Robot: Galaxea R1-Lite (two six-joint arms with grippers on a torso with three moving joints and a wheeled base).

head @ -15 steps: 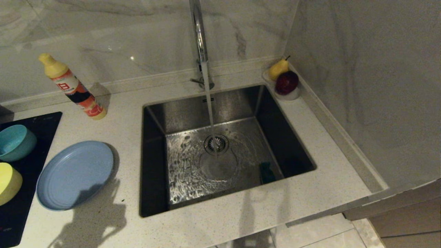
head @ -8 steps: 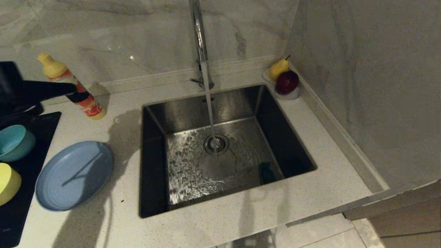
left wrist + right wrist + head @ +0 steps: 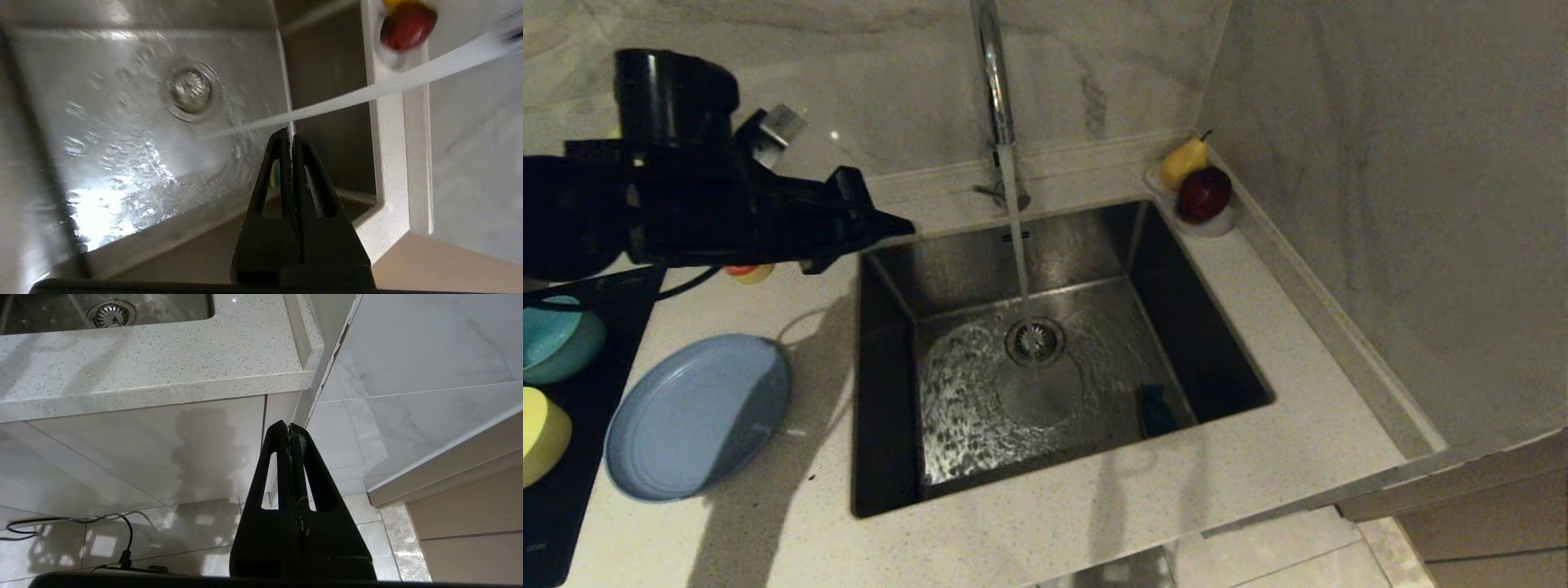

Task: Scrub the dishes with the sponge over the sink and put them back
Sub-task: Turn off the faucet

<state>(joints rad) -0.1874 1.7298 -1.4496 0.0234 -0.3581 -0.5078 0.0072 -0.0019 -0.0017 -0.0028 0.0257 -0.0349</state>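
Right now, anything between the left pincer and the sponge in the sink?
Only the running water. The left pincer, shut and empty, sits above the sink's far-left corner; the sponge lies on the basin floor at the near right. The stream falls onto the drain between them. Nothing solid intervenes.

My head view is dim; my left arm (image 3: pixel 686 212) casts a soft shadow across the counter (image 3: pixel 1045 523). Glare sparkles on the wet sink (image 3: pixel 980 408) floor, and my left wrist view is motion-blurred.

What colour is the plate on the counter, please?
The plate is pale blue-grey, clearest in the head view.
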